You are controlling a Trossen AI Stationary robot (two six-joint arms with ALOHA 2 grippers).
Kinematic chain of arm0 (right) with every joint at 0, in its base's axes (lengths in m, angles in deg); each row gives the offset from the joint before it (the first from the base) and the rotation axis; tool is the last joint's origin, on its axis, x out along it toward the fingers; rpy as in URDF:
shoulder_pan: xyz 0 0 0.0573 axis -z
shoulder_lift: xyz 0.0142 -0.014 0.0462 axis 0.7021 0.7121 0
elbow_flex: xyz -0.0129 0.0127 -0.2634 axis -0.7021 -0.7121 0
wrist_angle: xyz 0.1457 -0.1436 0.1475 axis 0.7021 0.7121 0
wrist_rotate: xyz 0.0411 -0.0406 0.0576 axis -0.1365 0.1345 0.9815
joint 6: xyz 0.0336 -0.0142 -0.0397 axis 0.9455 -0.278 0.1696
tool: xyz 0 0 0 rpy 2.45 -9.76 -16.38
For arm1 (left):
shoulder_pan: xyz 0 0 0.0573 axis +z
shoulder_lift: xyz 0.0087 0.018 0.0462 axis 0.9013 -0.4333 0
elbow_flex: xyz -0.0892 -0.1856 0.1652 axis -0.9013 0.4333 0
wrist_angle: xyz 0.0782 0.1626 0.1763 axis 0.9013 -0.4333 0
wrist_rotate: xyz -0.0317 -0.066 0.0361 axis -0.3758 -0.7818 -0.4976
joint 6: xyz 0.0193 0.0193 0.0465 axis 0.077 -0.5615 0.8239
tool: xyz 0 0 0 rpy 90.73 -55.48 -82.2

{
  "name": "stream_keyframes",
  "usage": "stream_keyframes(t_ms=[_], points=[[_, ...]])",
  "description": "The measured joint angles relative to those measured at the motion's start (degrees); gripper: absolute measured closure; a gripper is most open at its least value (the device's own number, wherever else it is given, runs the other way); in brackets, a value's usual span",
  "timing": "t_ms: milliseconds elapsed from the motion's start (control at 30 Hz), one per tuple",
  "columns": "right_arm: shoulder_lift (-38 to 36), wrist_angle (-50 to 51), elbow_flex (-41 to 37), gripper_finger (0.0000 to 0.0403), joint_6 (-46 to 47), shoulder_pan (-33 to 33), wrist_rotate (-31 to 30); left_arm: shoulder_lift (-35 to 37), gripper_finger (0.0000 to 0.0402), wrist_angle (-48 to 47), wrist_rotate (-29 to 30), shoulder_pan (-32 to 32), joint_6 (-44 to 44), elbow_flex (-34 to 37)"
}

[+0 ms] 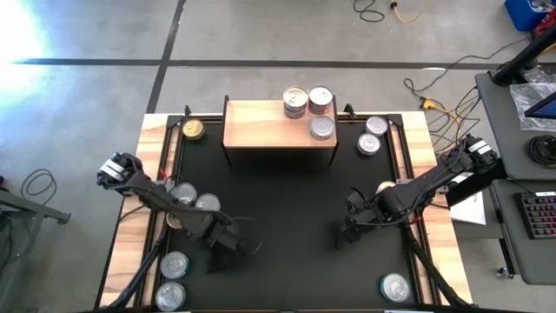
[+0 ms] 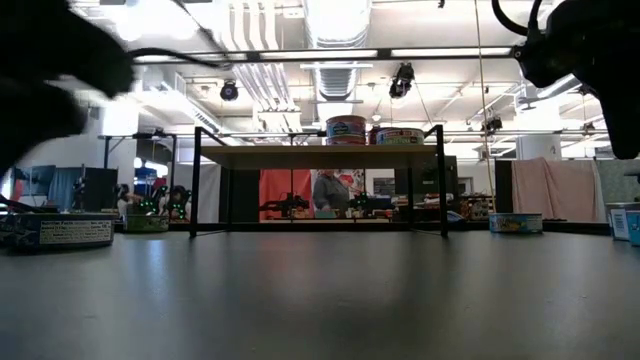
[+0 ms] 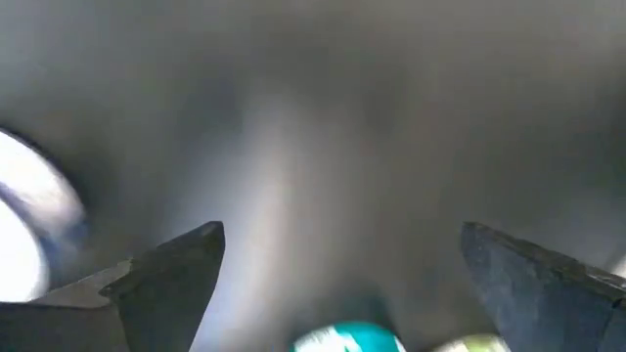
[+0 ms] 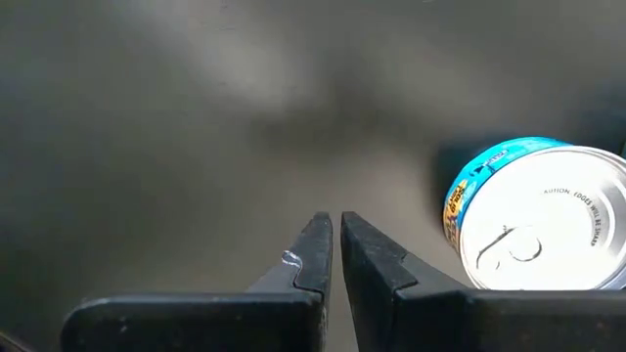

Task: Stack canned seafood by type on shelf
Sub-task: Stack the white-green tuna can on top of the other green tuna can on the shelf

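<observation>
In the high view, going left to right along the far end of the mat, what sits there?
Gold-lidded can on the mat → wooden shelf → three cans on the shelf's right end → pair of silver-lidded cans on the mat.

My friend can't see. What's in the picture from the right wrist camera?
The right tool, shut and holding nothing, hovers over a black mat. A silver-lidded can with a blue label sits on the mat off to one side.
</observation>
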State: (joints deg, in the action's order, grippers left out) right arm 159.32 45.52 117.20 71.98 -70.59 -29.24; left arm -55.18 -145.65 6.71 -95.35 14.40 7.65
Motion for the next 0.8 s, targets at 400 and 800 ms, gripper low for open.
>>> stream_keyframes(t_ms=[400,800], points=[[-0.02,0.0,0.0,0.0385,-4.56,0.0,0.38,-0.44,0.0003,-0.42,-12.94,-7.52,-15.94,1.83],[-0.02,0.03,0.0,0.0385,-7.59,0.02,-0.02,-0.31,0.0024,-0.3,-23.93,-18.98,-18.04,1.63]])
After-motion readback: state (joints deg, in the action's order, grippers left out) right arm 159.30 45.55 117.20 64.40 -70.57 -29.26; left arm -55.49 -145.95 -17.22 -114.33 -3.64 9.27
